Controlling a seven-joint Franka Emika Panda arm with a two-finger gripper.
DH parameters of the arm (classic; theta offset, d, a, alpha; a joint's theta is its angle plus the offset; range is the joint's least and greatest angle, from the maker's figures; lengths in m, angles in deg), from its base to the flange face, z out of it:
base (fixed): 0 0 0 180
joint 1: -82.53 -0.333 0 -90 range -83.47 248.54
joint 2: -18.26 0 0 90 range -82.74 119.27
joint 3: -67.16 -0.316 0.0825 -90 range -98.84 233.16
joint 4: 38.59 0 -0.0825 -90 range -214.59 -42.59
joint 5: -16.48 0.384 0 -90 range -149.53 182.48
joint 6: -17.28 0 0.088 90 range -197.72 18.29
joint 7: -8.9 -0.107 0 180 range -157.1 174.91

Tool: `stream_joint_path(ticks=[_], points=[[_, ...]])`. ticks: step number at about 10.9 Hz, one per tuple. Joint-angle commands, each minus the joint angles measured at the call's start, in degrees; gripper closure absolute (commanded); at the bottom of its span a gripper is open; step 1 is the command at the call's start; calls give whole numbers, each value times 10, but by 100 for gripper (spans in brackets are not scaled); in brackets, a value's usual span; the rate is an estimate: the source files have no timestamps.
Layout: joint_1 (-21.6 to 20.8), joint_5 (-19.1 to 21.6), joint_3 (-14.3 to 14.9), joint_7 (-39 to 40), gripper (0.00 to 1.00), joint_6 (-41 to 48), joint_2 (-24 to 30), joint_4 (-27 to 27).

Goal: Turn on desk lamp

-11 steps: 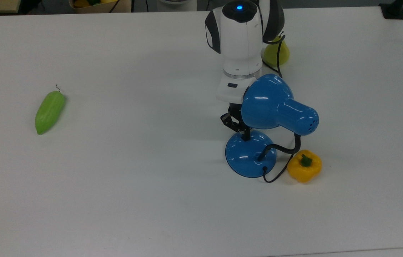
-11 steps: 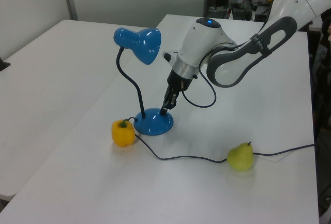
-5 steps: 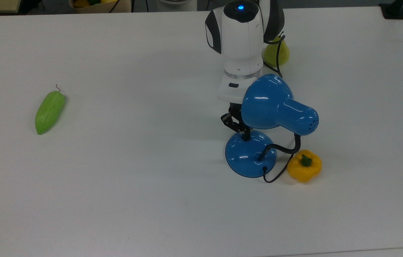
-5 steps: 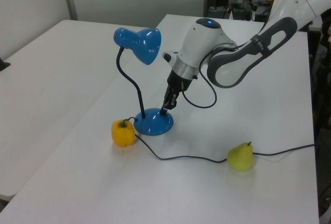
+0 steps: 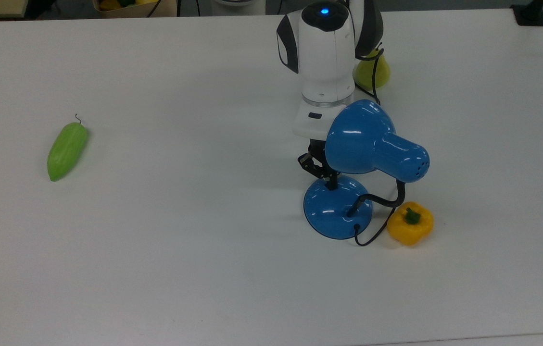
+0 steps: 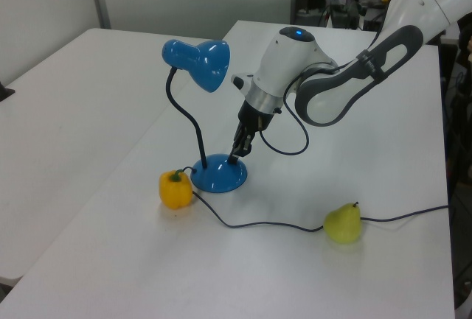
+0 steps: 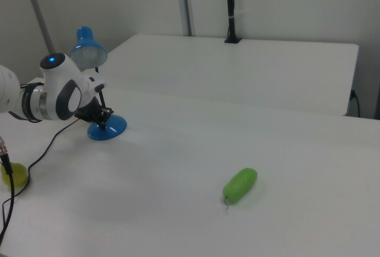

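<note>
The glossy blue desk lamp (image 5: 366,163) with its cone shade, black gooseneck and round domed base stood on the white table (image 5: 156,240), toward the top view's right. Nothing about it had shifted over the last second; the white arm had also stayed still. The black gripper (image 5: 327,181) pointed down from the shade's side, its tip touching the upper rim of the base in the left view (image 6: 235,160). Its jaws were closed, with nothing between them. No readable writing showed. A yellow toy bell pepper (image 5: 410,223) sat just beside the base, a yellow-green pear (image 6: 343,222) lay near the cord, and a green toy cucumber (image 5: 67,150) rested well apart.
</note>
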Motion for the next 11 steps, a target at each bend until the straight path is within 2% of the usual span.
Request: stream_joint_path(ticks=[1,5,11], points=[[0,-10,-1,7,100,-13,-34,-8],[1,-15,-1,2,100,-10,-30,-10],[7,-12,-8,-29,100,71,38,-17]])
